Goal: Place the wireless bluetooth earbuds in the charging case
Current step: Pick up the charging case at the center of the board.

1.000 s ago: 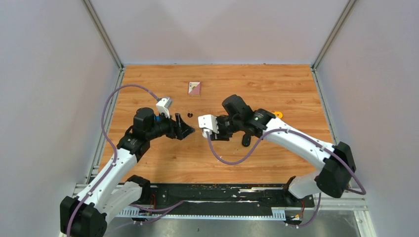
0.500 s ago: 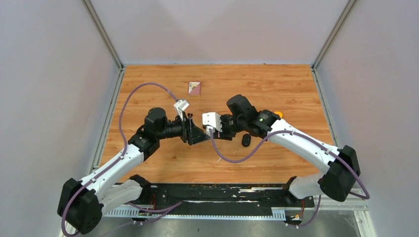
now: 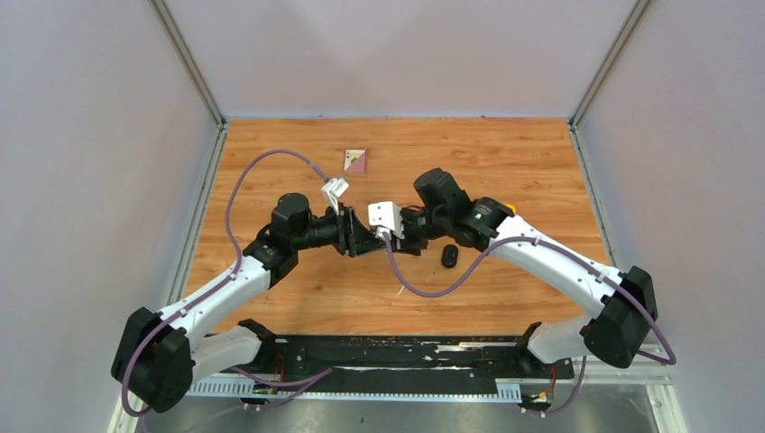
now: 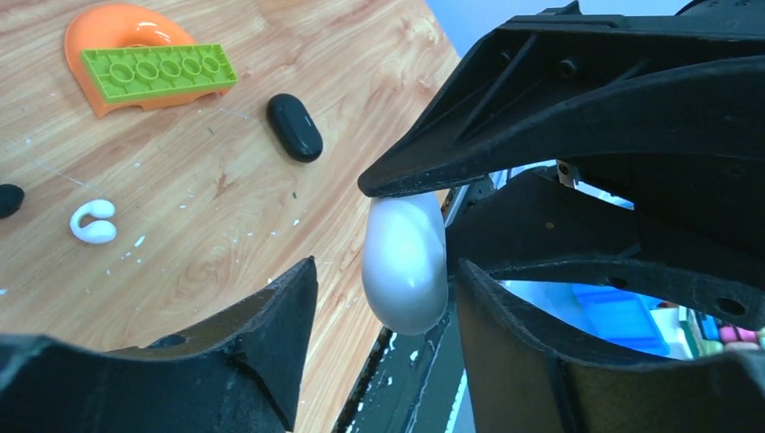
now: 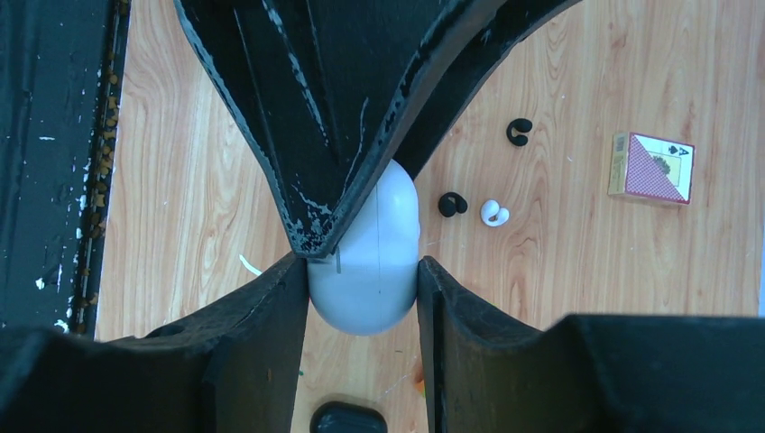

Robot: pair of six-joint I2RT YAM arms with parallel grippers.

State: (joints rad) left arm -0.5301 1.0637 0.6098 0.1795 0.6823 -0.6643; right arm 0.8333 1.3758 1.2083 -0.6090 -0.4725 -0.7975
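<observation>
1. Earbuds point(image 5: 452, 204), the tiny rounded plastic kind, lie loose on the wooden surface point(image 3: 505, 144), none in a case. From the right wrist I see a white bud point(image 5: 494, 213) just beside a black one. A second black bud point(image 5: 519, 132) lies near them, all at about 2 o'clock from the held case.
2. The white pill-shaped charging case point(image 5: 370, 302) hangs in the air where the two arms meet. The right claw point(image 5: 363, 271) pinches it across its width. A seam shows on the shell but no gap, so I judge the lid shut.
3. What changed: a second ago the left arm stood back at 9 o'clock, apart from the case, its claw spread wide. It has swung in, and the left claw point(image 4: 383, 275) now straddles the free end of the case, much narrower than before. A gap shows between one finger and the shell, so it is part-spread, not clamped.
4. What it means, as I read it: both claws are setting up to open the lid, one holding and one pulling. Until it opens, no bud can go in, so the task is at an early stage. The glossy shell looks slippery.
5. Seen from above, a black pill-shaped case point(image 3: 449, 256) lies at 4 o'clock from the claws. An orange-and-green toy block point(image 3: 508, 208) sits at 2 o'clock and a playing-card box point(image 3: 355, 161) at 12 o'clock.
</observation>
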